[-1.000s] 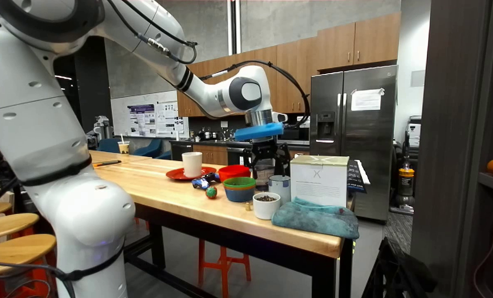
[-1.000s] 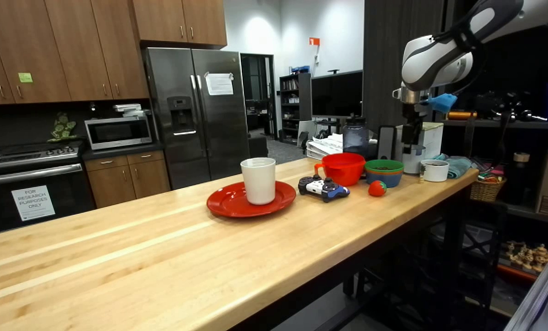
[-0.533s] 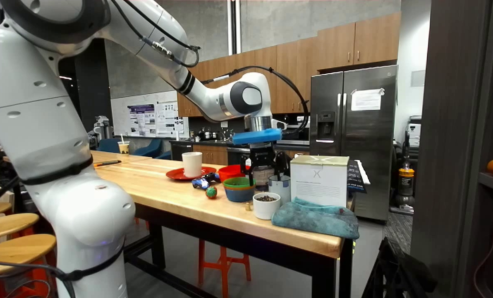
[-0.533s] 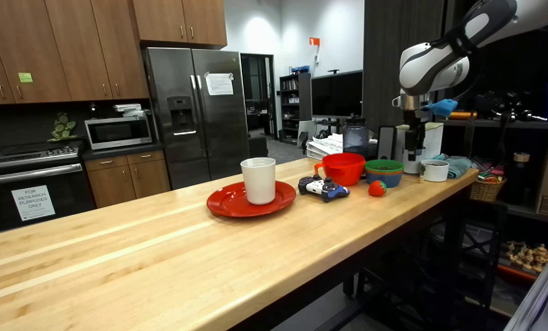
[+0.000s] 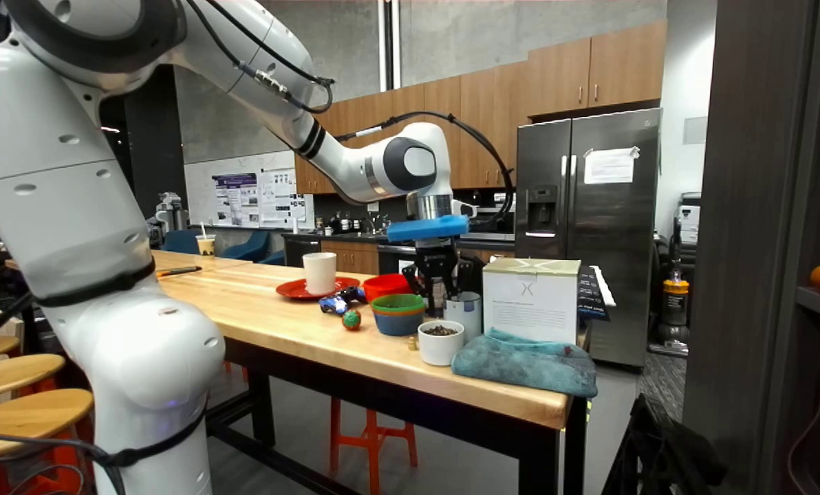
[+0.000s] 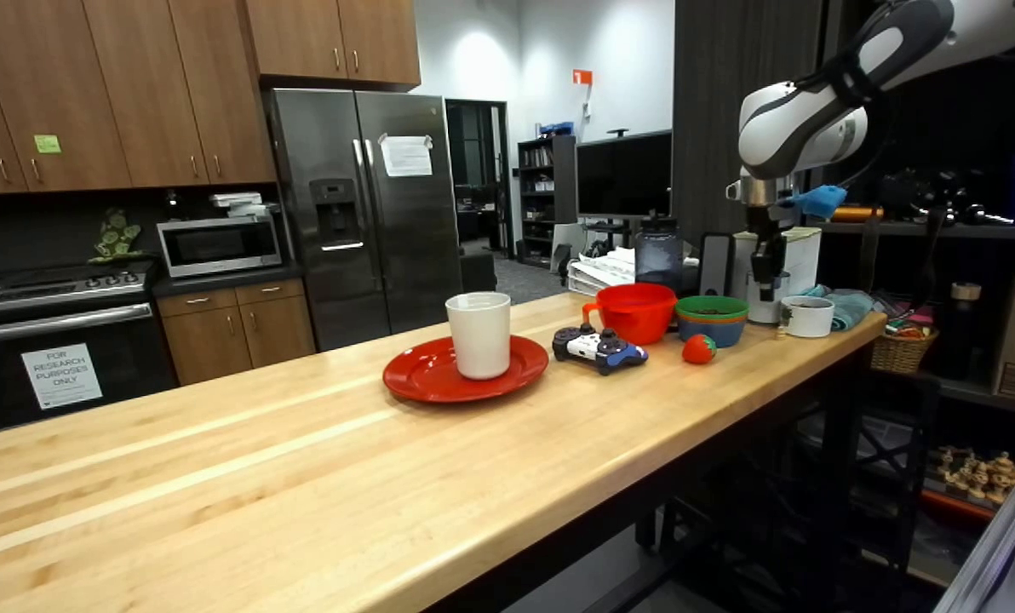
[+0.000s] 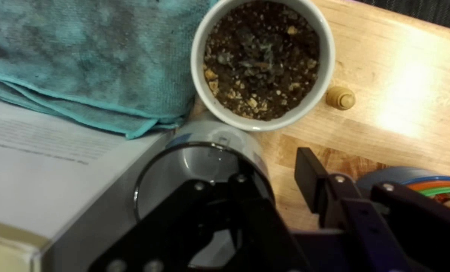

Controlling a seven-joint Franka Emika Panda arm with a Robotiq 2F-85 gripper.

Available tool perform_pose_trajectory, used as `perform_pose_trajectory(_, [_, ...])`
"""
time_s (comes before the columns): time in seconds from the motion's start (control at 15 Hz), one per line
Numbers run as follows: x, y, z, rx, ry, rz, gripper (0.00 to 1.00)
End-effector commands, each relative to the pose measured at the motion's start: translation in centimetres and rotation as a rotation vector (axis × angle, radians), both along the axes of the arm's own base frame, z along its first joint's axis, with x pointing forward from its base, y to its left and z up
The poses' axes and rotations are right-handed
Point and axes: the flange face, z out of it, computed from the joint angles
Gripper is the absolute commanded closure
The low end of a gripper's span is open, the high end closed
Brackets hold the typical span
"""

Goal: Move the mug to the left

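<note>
The mug (image 5: pixel 466 317), a light grey-white cylinder with bluish patches, stands upright beside the box in both exterior views. My gripper (image 5: pixel 438 302) is lowered over its rim. In the wrist view one finger reaches down inside the mug (image 7: pixel 225 136), near its inner wall. The pad (image 7: pixel 310 181) of the opposite finger is outside, and bare table shows between it and the mug. The jaws of my gripper (image 7: pixel 278 176) are only partly apart. The inside fingertip is mostly dark and hard to make out. The mug's handle cannot be seen.
Against the mug sits a squat white cup (image 7: pixel 262 124) of dark bits, with a teal towel (image 7: pixel 93 56) alongside. The white box (image 5: pixel 530 302) flanks it. Stacked bowls (image 5: pixel 397 322), a wooden peg (image 7: pixel 340 97), a red bowl (image 6: pixel 639 315) and a white tumbler (image 6: pixel 480 336) on a red plate (image 6: pixel 405 375) are nearby.
My gripper came down toward the mug, and its fingers then drew closer together. The mug and the squat white cup have both shifted very slightly.
</note>
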Motion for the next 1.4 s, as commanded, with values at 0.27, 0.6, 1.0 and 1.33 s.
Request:
perform_pose_trajectory(0.27, [0.6, -1.0, 1.5, -0.046, -0.030, 0.025, 0.99])
perform_pose_trajectory(0.6, [1.2, -1.3, 2.5, -0.077, -0.064, 0.041, 0.98])
perform_pose_trajectory(1.0, [2.9, -0.6, 8.0, -0.069, -0.143, 0.069, 0.98])
perform_pose_trajectory(1.33, [4.3, 1.0, 13.2, -0.026, -0.175, 0.123, 0.98])
